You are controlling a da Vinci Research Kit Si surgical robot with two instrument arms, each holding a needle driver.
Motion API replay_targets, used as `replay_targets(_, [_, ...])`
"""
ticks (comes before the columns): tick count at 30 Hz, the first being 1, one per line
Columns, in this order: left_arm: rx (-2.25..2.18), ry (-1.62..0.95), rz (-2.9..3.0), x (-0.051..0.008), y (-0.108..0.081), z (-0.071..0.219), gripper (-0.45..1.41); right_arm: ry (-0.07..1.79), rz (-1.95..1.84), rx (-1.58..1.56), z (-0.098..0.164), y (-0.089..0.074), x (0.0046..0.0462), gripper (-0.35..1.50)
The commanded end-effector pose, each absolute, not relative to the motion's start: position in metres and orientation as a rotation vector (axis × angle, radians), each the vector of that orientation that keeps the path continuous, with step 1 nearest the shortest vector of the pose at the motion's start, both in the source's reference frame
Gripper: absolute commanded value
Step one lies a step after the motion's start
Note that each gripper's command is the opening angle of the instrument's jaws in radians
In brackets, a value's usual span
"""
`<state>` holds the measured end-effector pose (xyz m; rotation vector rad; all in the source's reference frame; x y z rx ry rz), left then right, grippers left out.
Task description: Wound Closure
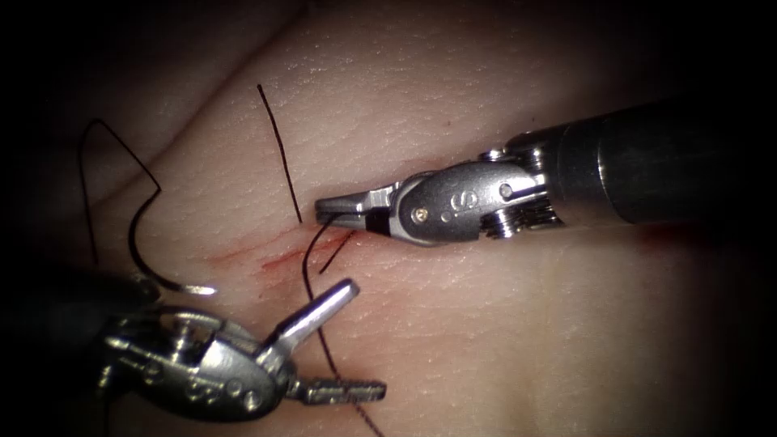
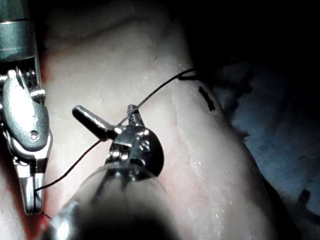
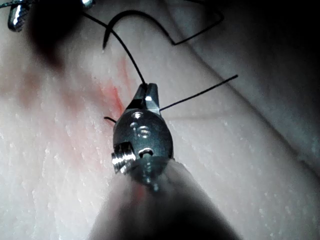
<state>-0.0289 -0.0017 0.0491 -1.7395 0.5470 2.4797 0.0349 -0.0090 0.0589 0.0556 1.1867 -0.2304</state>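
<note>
Thread (image 1: 312, 243) is pinched in the right hand (image 1: 333, 209) at centre frame; left hand (image 1: 344, 340) gapes empty. Limp, slippery strand; curved needle (image 1: 154, 259) lies loose lower left.

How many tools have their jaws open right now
1. The left arm's tool, below the cut, has its jaws spread around the thread, holding nothing. The right arm's tool is shut on the thread at the cut. The needle lies free, left.
</note>
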Motion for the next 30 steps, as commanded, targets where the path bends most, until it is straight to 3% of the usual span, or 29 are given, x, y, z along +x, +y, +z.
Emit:
replay_targets(1, [-1.732,0.558,2.485,-0.0291,-0.0022,0.0496,0.83,1.186,-0.236,0.052,0.0598,-0.0089,0.0354,-0.35])
replay_targets(11, [-1.706,0.613,2.528,-0.028,-0.0026,0.0495,0.59,1.191,-0.216,0.073,0.0608,-0.0084,0.0354,-0.35])
replay_targets(23, [-1.688,0.668,2.56,-0.0291,-0.0035,0.05,0.52,1.19,-0.194,0.085,0.0612,-0.0079,0.0355,-0.35])
replay_targets(30, [-1.69,0.669,2.56,-0.0292,-0.0036,0.0499,0.39,1.191,-0.188,0.086,0.0612,-0.008,0.0356,-0.35])
